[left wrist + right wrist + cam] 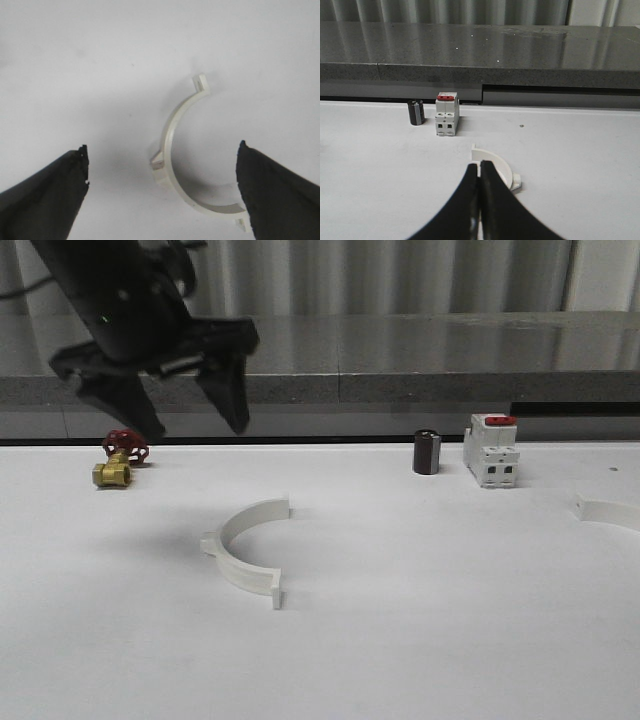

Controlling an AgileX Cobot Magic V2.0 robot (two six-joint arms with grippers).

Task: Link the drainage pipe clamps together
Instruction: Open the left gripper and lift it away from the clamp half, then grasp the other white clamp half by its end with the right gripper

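A: What lies on the white worktop [420, 640]?

B: In the front view, one white half-ring clamp [246, 550] lies flat a little left of centre, its open side facing right, with a small tab on its outer curve. The second half-ring clamp [608, 511] sits at the far right edge, cut off by the frame. The two are well apart.

A: Where is the left claw [195, 425]?

B: It hangs above the worktop at the upper left, over the nearer clamp and not touching it. Its dark fingers [228, 380] are spread wide, holding nothing. The left wrist view looks down on that clamp lying between the two spread fingertips.

A: And the right claw [479, 172]?

B: In the right wrist view its two black fingers are pressed together with nothing between them. The second clamp lies just beyond the tips; they do not touch it.

A: Anything else?

B: Along the back of the worktop stand a brass valve with a red handle [118, 462], a small black cylinder [427, 452] and a white breaker with a red top [491, 450].
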